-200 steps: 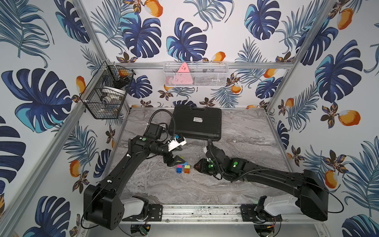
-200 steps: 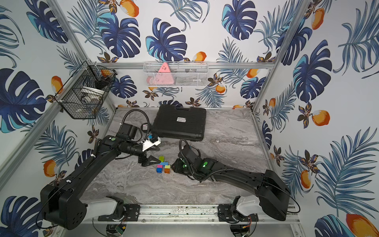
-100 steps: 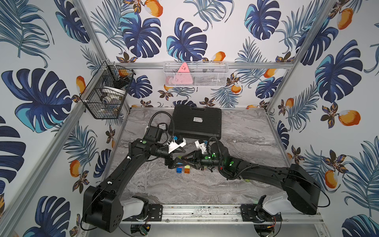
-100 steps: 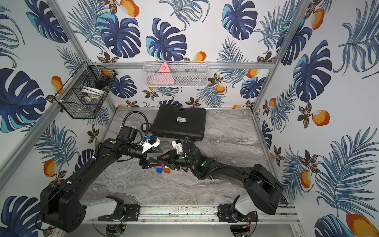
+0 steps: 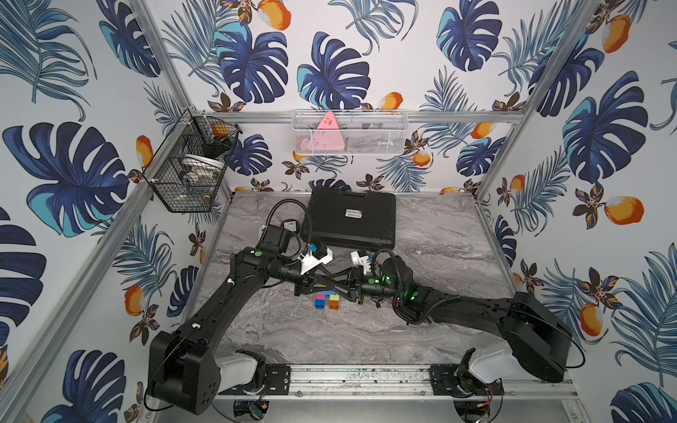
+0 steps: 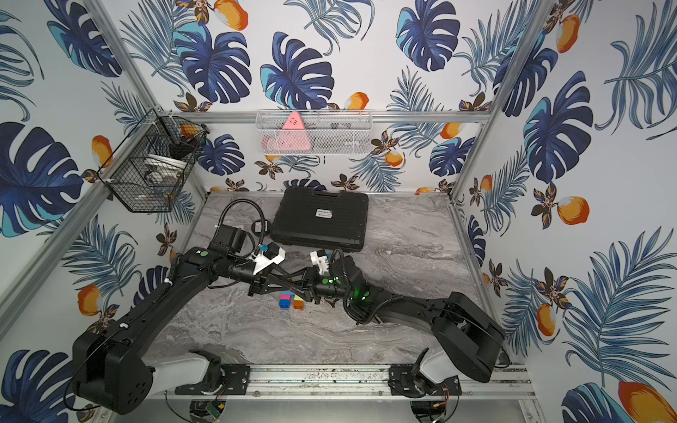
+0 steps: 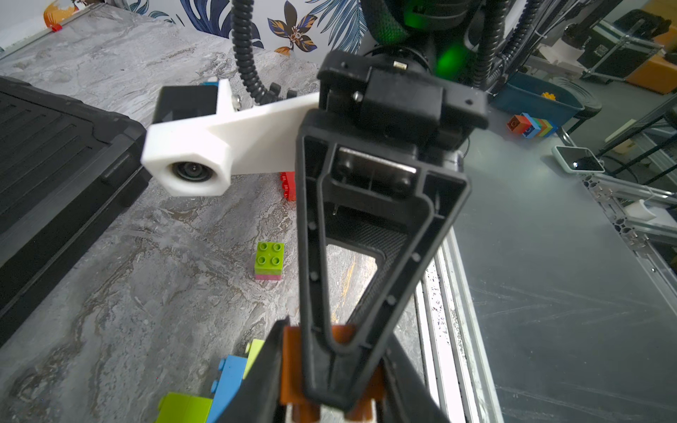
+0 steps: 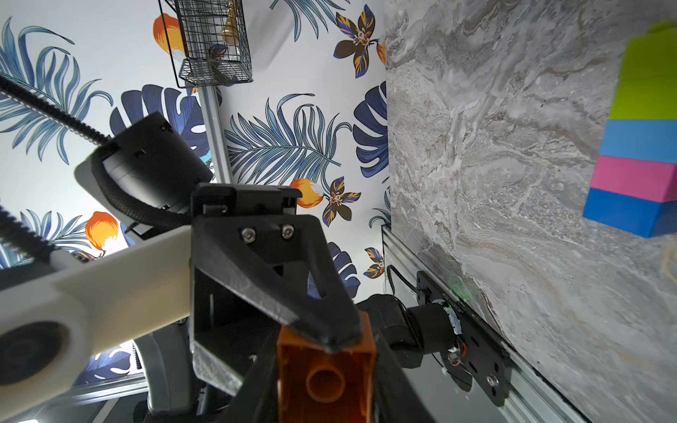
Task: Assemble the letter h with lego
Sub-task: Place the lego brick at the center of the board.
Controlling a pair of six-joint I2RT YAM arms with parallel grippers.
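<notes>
Handover above the table (image 5: 421, 256): the left gripper (image 8: 329, 338), reaching in from 9 o'clock, has just snapped from wide open to clenched on the orange brick (image 8: 326, 381). The right gripper (image 7: 342, 381), in from 3 o'clock, also grasps that brick. A second ago the two stood apart, the left jaws spread over the build. Both now pinch the brick in mid-air, just at 12 o'clock of the stack (image 5: 319, 301) of lime, blue and pink bricks lying near the table's middle. The case (image 5: 351, 218) sits further toward 12. The h looks nearly finished. The right jaws probably must release next, so the left can place the piece.
</notes>
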